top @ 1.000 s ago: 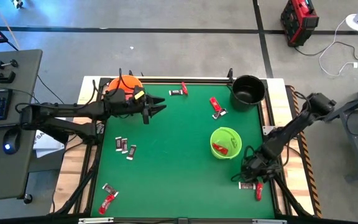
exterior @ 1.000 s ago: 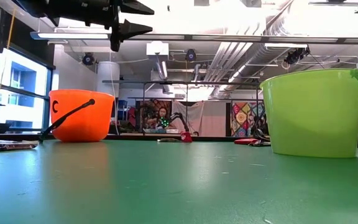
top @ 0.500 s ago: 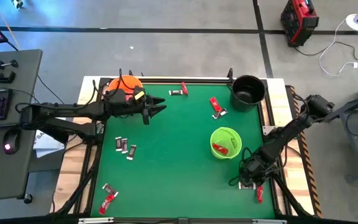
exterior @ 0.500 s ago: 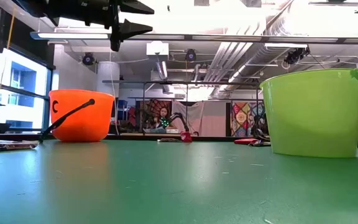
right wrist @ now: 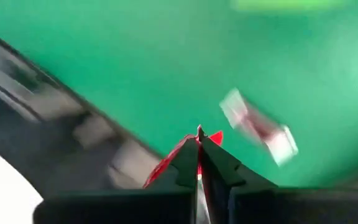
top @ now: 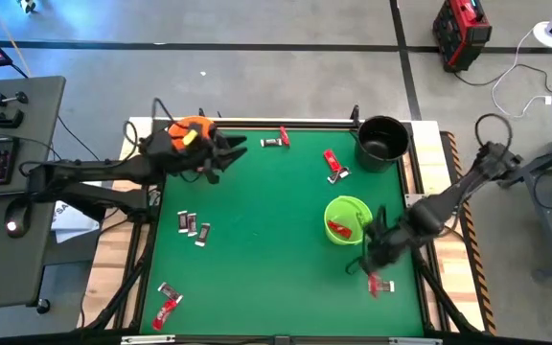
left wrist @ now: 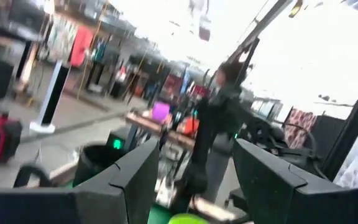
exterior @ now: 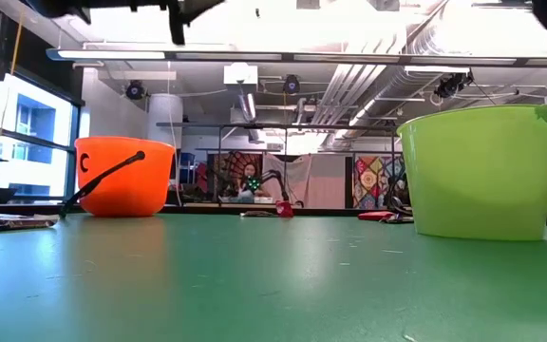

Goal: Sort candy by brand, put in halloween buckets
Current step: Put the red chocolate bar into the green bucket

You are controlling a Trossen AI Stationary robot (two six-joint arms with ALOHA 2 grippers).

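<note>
My right gripper point(top: 368, 255) hangs over the green table just near-right of the lime green bucket point(top: 346, 220), shut on a red-wrapped candy point(right wrist: 166, 163). A red and white candy point(top: 379, 286) lies on the table beside it. My left gripper point(top: 234, 148) stands open and tipped upward next to the orange bucket point(top: 186, 132), holding nothing. The black bucket point(top: 382, 139) stands at the far right. Red candy lies inside the green bucket. My right gripper pinches the red wrapper point(right wrist: 215, 138) between its two fingertips, coming from above and pointing steeply down. Red wrapper shows on both sides of the shut fingers. The candy is lifted clear of the table.
Loose candy lies at the far edge point(top: 276, 141), near the black bucket point(top: 332, 163), at mid left point(top: 192, 225) and at the near left corner point(top: 166, 302). In the low view the orange bucket point(exterior: 122, 176) and the green bucket point(exterior: 482, 171) stand on the table.
My right gripper has shut on a red candy at the table's near right corner, then risen with it, rolled, and gone toward the green bucket. The other candy there stays on the table. My left gripper has risen a little and tipped upward.
</note>
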